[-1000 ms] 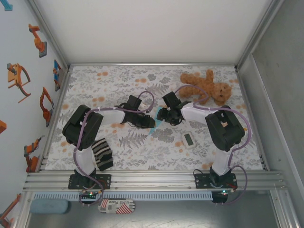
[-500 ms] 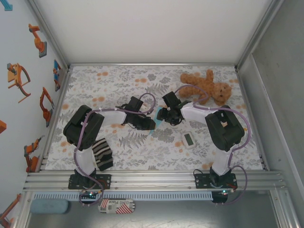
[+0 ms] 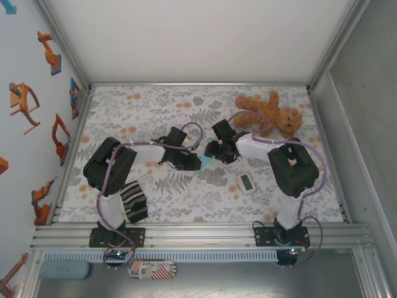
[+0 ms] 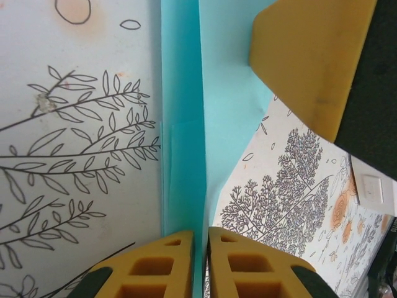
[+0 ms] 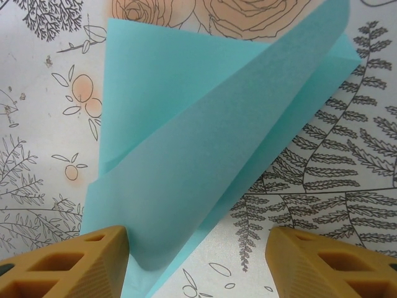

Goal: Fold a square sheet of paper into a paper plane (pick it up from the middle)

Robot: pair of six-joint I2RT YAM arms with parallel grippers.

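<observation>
Left of the bear, the left pincer has just nipped shut on the folded paper. The right pincer gapes open beside its lifted flap, so creasing looks underway.

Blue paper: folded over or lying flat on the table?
Folded, not flat. The blue paper has one flap curling over its lower layer in the right wrist view, and the left hand pinches a raised crease.

I've got the top cam above and behind the arm bases, looking down on the whole table. Both wrist cams face down, very close; all three overlap on the blue paper mid-table.
</observation>
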